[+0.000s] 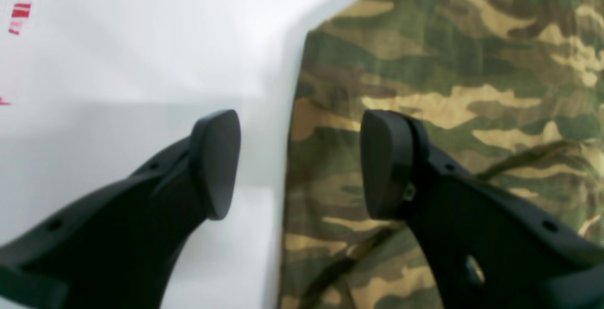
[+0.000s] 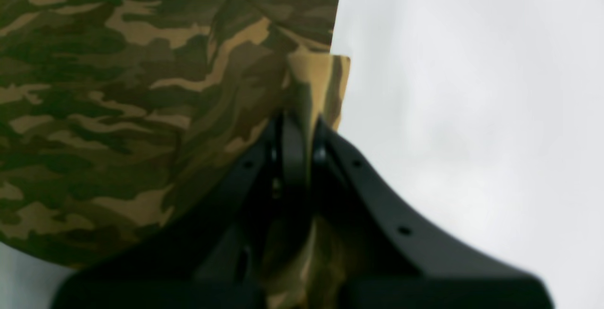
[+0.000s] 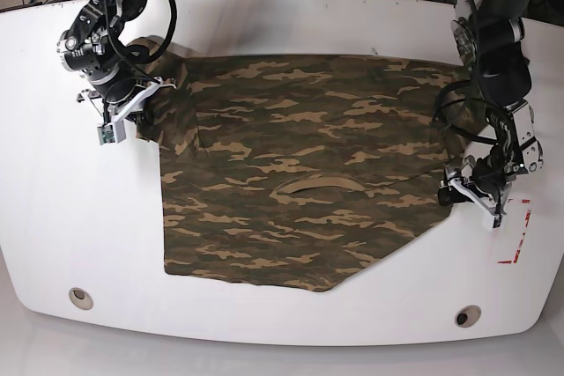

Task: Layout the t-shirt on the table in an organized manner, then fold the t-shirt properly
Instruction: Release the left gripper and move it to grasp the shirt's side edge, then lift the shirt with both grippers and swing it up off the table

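Left gripper: the left gripper [image 1: 299,162] stands part open and holds nothing; one finger hangs over bare desk, the other over cloth, with the shirt's side edge running between them.
Right gripper: the right gripper [image 2: 299,132] is clamped tight on a pinch of camouflage cloth at the shirt's edge; a small flap of fabric pokes out past the fingertips.
T-shirt: the t-shirt [image 3: 300,173] lies spread over the middle of the desk, mostly flat, one bottom corner folded so the hem runs diagonally.
Desk: the white desk [image 3: 282,323] shows bare surface all round the shirt, widest along the front edge and on the far sides.
Edges: the shirt's side edge lies near the red-and-white tape mark [image 3: 515,235] but apart from it; two grommet holes [image 3: 81,297] sit near the front rim, well clear of the cloth.
Hidden: the sleeve by the right gripper is bunched and shadowed under the arm; both wrist views are soft and blurred.
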Available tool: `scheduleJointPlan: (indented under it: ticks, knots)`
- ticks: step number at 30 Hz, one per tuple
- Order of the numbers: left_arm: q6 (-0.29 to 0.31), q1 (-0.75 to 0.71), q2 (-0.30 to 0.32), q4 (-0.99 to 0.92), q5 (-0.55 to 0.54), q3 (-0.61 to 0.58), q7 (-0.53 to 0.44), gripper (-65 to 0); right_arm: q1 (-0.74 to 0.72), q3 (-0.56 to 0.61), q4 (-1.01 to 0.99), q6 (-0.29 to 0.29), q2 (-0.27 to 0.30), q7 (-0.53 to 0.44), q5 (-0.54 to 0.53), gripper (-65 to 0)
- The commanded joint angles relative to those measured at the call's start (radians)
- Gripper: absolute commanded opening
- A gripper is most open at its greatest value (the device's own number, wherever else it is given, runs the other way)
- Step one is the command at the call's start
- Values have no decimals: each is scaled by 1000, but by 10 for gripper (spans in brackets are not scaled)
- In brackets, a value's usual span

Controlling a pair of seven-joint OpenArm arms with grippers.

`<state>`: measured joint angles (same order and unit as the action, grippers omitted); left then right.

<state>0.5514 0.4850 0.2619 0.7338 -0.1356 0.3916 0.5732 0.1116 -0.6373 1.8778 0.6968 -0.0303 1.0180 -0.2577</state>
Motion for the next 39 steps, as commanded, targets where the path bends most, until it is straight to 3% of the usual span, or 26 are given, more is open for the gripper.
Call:
scheduleJointPlan:
  ticks: [1,16,19,23,25,39]
  knots:
    - [5,27,7,-4,-6,-1,0,-271,-13,-2,24,1,10,-20,-12,-650]
    - [5,27,-69,-9,-2,-3,1,-285,-13,-2,26,1,10,-20,-12,-650]
    - [5,28,-69,-9,-2,-3,0,-378,-13,-2,26,1,10,-20,-12,-650]
    - [-3,28,-69,-9,0,-3,0,-590,-13,-2,26,1,10,-20,-12,-650]
    - [-3,28,-69,-9,0,-3,0,-650,-13,-2,26,1,10,-20,-12,-650]
    - [29,22,-62,83,-6,5,9,-650,-6,0,108,1,8,-20,-12,-650]
